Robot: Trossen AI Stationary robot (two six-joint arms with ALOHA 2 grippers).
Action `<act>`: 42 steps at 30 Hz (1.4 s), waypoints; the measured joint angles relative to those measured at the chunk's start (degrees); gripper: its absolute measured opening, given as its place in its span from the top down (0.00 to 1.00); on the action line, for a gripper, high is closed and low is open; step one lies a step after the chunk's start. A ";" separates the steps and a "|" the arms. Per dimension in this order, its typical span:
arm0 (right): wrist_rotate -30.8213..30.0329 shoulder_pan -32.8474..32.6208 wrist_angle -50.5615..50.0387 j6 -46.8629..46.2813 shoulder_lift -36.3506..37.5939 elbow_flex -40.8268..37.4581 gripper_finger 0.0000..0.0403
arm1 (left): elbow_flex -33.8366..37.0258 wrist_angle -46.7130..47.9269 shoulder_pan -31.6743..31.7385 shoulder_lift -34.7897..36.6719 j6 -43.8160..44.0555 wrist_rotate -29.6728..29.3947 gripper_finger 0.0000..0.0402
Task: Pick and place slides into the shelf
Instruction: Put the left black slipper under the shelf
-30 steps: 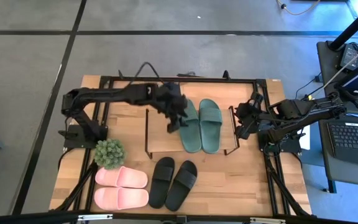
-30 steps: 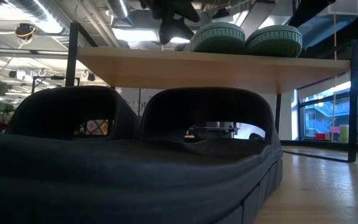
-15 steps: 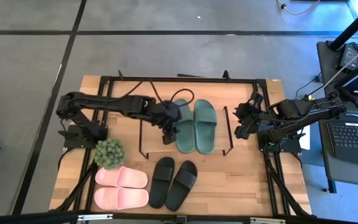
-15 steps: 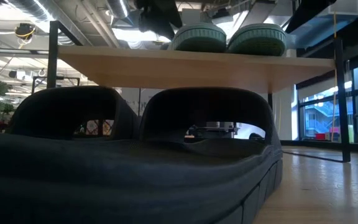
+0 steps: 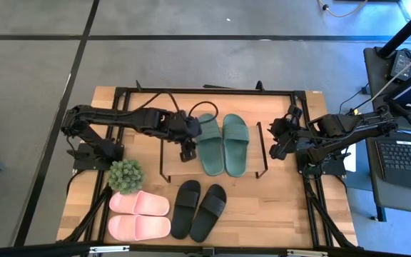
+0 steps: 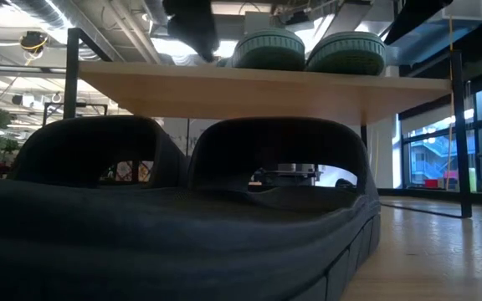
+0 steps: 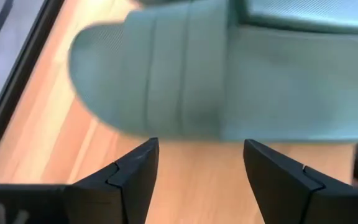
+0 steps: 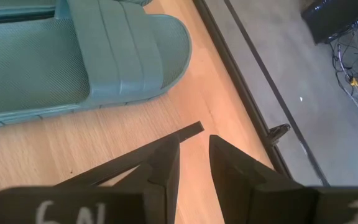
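Observation:
The dark green slides (image 5: 223, 145) lie side by side on the shelf's wooden top board (image 5: 180, 166), soles down; the low view shows them (image 6: 306, 50) on the board (image 6: 266, 92). My left gripper (image 5: 188, 148) hangs open just left of the left green slide (image 7: 185, 74), with its fingers (image 7: 135, 168) short of that slide's strap end and apart from it. My right gripper (image 5: 277, 146) waits slightly open at the shelf's right end (image 8: 194, 149). The black slides (image 5: 198, 209) and the pink slides (image 5: 140, 215) lie on the table near its near edge.
A small potted plant (image 5: 125, 175) stands left of the shelf, just behind the pink pair. The black slides (image 6: 182, 209) fill the foreground of the low view. The shelf's black wire legs (image 5: 164, 153) stand at either end. The table's black frame (image 5: 123, 96) rings the work area.
My left gripper has moved off the left green slide toward the table's left and now hangs beside it. The shelf, with both green slides on it, has slid a little toward the table's left. The right arm kept still.

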State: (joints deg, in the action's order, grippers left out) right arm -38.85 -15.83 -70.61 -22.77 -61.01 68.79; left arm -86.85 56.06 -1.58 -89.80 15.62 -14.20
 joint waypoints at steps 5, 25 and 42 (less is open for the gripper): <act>0.00 -0.01 0.00 0.72 0.00 0.00 0.78 | 0.00 7.03 0.08 -0.07 4.11 -7.97 0.44; 0.00 0.02 0.01 0.69 0.00 0.00 0.78 | 0.62 6.74 5.77 -4.94 3.30 -11.24 0.44; 0.00 -0.01 0.02 0.69 0.02 0.00 0.78 | 0.61 5.67 9.99 -4.87 1.84 -9.94 0.44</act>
State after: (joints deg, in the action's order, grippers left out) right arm -38.85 -15.84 -70.59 -22.09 -60.99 68.79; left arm -86.24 61.73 8.40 -94.67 17.45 -24.14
